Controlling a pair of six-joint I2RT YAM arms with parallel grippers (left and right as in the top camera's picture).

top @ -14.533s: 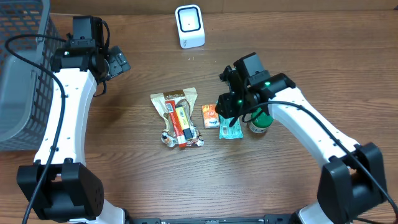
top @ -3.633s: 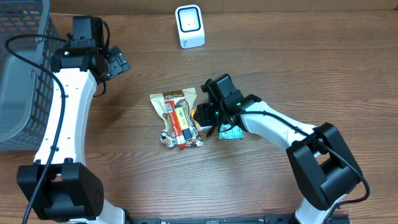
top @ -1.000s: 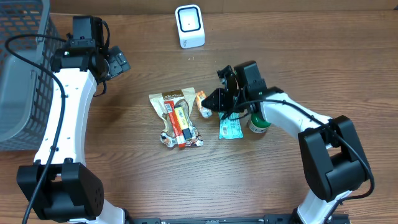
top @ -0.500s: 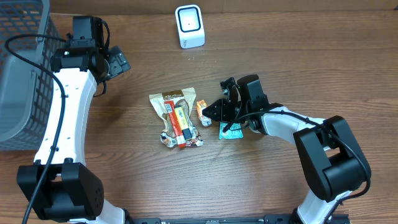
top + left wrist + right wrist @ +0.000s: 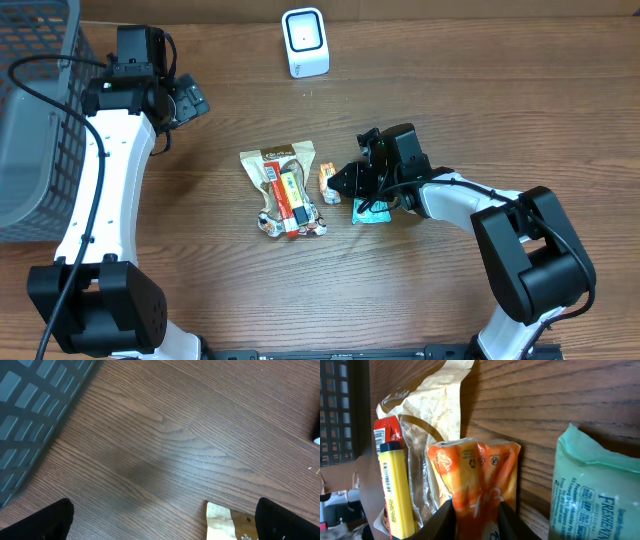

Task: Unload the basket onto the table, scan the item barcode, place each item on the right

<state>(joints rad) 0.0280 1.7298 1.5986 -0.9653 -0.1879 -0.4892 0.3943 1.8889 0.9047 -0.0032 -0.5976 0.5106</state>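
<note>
The orange packet (image 5: 472, 475) stands on edge on the table between the brown snack bag (image 5: 427, 415) and a teal wipes pack (image 5: 595, 485). My right gripper (image 5: 475, 517) has its fingers parted in front of it, not pressing it. From overhead, the right gripper (image 5: 342, 180) is low at the packet (image 5: 326, 181). The white barcode scanner (image 5: 305, 42) stands at the table's far edge, well apart. My left gripper (image 5: 192, 100) is wide open over bare wood at the far left, its fingertips (image 5: 52, 519) holding nothing.
A brown snack bag (image 5: 283, 190) carrying a red bar and a yellow stick lies mid-table. The teal wipes pack (image 5: 369, 210) lies under the right arm. A grey wire basket (image 5: 30, 110) fills the left edge.
The right gripper has come down from above the table and set the orange packet on the wood beside the snack bag. Its jaws have narrowed a little. The left arm has not moved.
</note>
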